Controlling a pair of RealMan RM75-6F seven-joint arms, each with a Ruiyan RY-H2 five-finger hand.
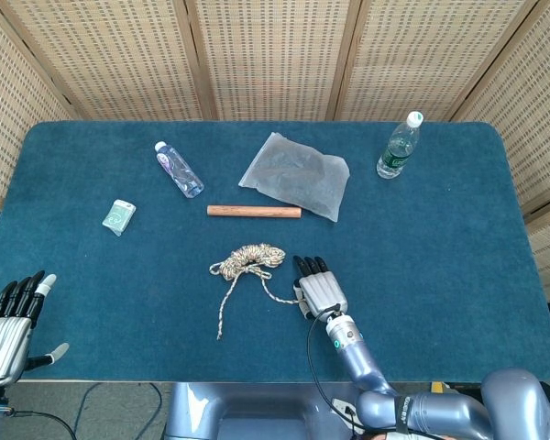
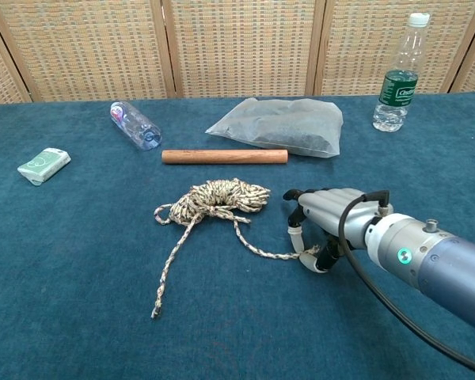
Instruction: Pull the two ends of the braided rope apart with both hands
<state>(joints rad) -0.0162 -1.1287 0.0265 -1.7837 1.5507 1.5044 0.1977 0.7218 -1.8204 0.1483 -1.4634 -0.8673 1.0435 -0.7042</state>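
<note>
At the far left, above the near corner of the table (image 1: 64,266), the left hand (image 1: 7,330) hovers over the blue cloth with its fingers extended and spread, thumb out to the side, holding nothing; it appears only in the head view. On the cloth nearby lies a small green packet (image 1: 118,216), flat and well apart from everything else. Further in, a small clear bottle (image 2: 134,125) lies on its side. Beyond the table's middle rests a wooden rod (image 2: 225,156), lengthwise across the cloth, just in front of a clear plastic bag (image 2: 281,125) that lies flat. The braided rope (image 2: 218,198) sits near the table's centre, nearer the front edge than the rod: most of it is bunched in a loose coil, one free end (image 2: 156,310) trails toward the front edge and lies untouched, and the other strand (image 2: 257,249) runs rightward along the cloth to the right hand (image 2: 326,218). That hand is palm down on the table just right of the coil, fingers curled downward, with the thumb and a fingertip closed about the rope's end at the cloth; the pinch appears to hold the strand, though the contact itself is small and partly shaded by the hand. At the far right rear stands an upright water bottle (image 2: 399,77) with a green label, well apart from the rest.
</note>
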